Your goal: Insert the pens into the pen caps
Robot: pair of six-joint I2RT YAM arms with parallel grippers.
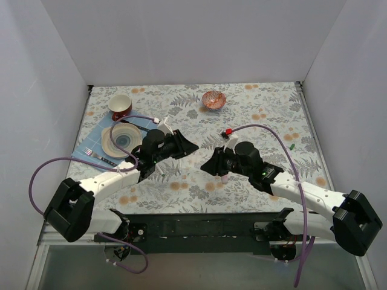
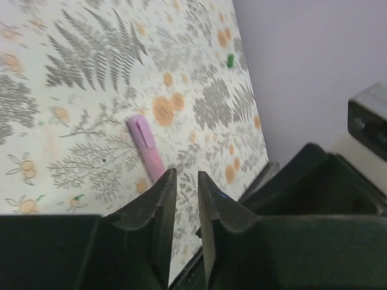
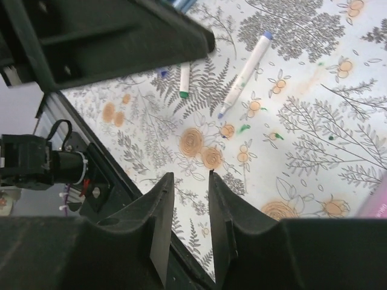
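- My left claw (image 2: 185, 178): fingers nearly together, just a thin slit between them. Nothing in it, touching nothing.
- My right claw (image 3: 190, 175): spread a bit wider than the left. Also empty, held clear of the floral tablecloth (image 1: 272, 109).
- From the top camera the two claws face each other over mid-table, tips near but apart.
- Pink marker (image 2: 147, 148): flat on the cloth, just beside my right claw and apart from the left one. In the left wrist view its near end runs behind my finger.
- Long slim pen (image 3: 245, 75): white barrel, purple-blue tip showing, flat on the cloth ahead of my right claw.
- Short slim pen (image 3: 185, 80): white, green tip showing, lying just beside the long one and not touching it.
- Purple-blue piece (image 3: 162, 72) next to the short pen: too small to say whether it is a cap.
- Green cap (image 2: 230, 60): alone near the right edge of the table, well apart from both claws and the pens.
- In the way: my left arm (image 3: 121, 30) hangs over the slim pens' side of the cloth and hides part of it in the right wrist view.
- Far left corner: plate (image 1: 121, 140) on a blue mat (image 1: 91, 136), fork (image 1: 97, 156), red bowl (image 1: 120, 106).
- A red-orange patterned bowl (image 1: 213, 99) sits at the far middle.
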